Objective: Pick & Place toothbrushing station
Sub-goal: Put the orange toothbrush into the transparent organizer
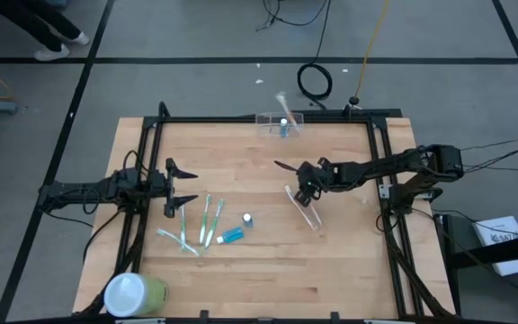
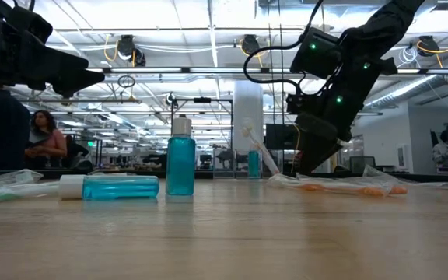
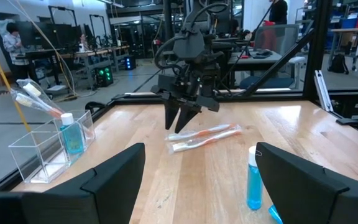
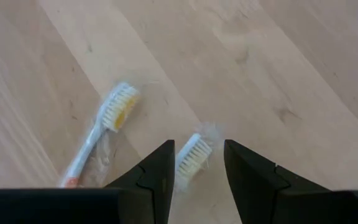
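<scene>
The toothbrushing station (image 1: 280, 124), a small clear holder (image 3: 48, 146), stands at the table's far edge with a toothbrush and a little blue bottle inside. Two white-and-orange toothbrushes in a clear wrapper (image 1: 306, 211) lie flat on the table right of centre. My right gripper (image 4: 197, 168) slants down over them, open. Its fingers stand on either side of one brush head (image 4: 193, 155), and a gap shows only on the right side of it. The second brush head (image 4: 118, 107) lies beside it. My left gripper (image 1: 187, 187) waits open at the table's left, pointing level.
Green toothbrushes (image 1: 196, 225), a blue tube (image 1: 232, 236) and a small blue bottle (image 2: 180, 159) lie left of centre. A green cylinder with a white lid (image 1: 135, 292) stands at the near left corner. A black frame (image 1: 268, 118) rims the table.
</scene>
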`<action>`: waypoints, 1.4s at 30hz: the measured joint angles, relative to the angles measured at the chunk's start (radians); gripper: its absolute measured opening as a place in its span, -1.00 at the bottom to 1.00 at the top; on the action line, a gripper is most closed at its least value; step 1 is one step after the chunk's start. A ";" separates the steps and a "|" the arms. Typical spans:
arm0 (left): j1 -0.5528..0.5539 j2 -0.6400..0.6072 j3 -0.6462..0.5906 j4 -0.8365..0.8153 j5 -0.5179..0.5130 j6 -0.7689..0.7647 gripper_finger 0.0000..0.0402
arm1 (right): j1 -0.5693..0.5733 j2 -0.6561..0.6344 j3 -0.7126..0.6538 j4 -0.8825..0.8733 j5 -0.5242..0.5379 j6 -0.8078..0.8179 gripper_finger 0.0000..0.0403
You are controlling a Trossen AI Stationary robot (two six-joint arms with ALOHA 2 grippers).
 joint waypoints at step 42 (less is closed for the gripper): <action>0.000 0.000 0.000 0.000 0.000 0.000 0.54 | 0.000 0.025 -0.003 0.128 -0.004 -0.164 -0.96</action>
